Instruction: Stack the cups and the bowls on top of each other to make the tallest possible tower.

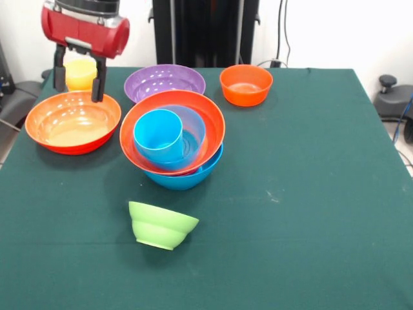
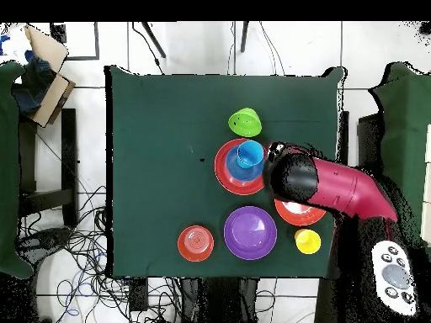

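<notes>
My gripper (image 1: 79, 92) hangs at the far left, open and empty, high above the table, well clear of a large orange bowl (image 1: 73, 121). The yellow cup (image 1: 80, 73) stands behind it and shows between the fingers (image 1: 99, 81). The tower (image 1: 173, 145) stands mid-table: a large blue bowl (image 1: 187, 175) at the bottom, a large orange bowl (image 1: 208, 123), a medium blue bowl (image 1: 193, 129) and the sky blue cup (image 1: 158, 135) leaning inside. The magenta bowl is hidden. The lime green bowl (image 1: 162, 225) sits alone in front of the tower. In the overhead view my arm (image 2: 332, 189) covers the gripper.
A large purple bowl (image 1: 164, 82) and a small orange bowl (image 1: 246, 84) stand behind the tower. The green table (image 1: 310, 194) is bare on the right side. The overhead view shows a cardboard box (image 2: 46, 71) and cables (image 2: 93, 252) on the floor beside the table.
</notes>
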{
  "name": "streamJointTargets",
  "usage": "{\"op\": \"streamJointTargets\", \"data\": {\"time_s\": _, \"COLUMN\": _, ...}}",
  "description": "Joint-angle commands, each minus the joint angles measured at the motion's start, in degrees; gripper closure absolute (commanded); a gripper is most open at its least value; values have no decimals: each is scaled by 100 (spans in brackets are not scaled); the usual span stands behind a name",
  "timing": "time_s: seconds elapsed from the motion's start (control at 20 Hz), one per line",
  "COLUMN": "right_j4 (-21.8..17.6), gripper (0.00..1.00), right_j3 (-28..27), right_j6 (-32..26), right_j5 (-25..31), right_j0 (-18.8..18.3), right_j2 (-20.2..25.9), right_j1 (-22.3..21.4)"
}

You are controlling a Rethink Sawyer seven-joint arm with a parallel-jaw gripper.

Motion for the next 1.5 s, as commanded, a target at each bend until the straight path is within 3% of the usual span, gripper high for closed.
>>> {"op": "streamJointTargets", "data": {"time_s": 0.05, "right_j4": -733, "gripper": 0, "right_j3": 713, "right_j6": -89, "right_j5": -731, "right_j0": 22, "right_j2": 573, "right_j1": 374}}
{"op": "streamJointTargets", "data": {"time_s": 0.5, "right_j4": -1084, "gripper": 0, "right_j3": 788, "right_j6": 222, "right_j5": -1573, "right_j0": 35, "right_j2": 448, "right_j1": 779}}
{"op": "streamJointTargets", "data": {"time_s": 1.5, "right_j4": -1193, "gripper": 0, "right_j3": 1094, "right_j6": -28, "right_j5": -1492, "right_j0": -620, "right_j2": 1035, "right_j1": 656}}
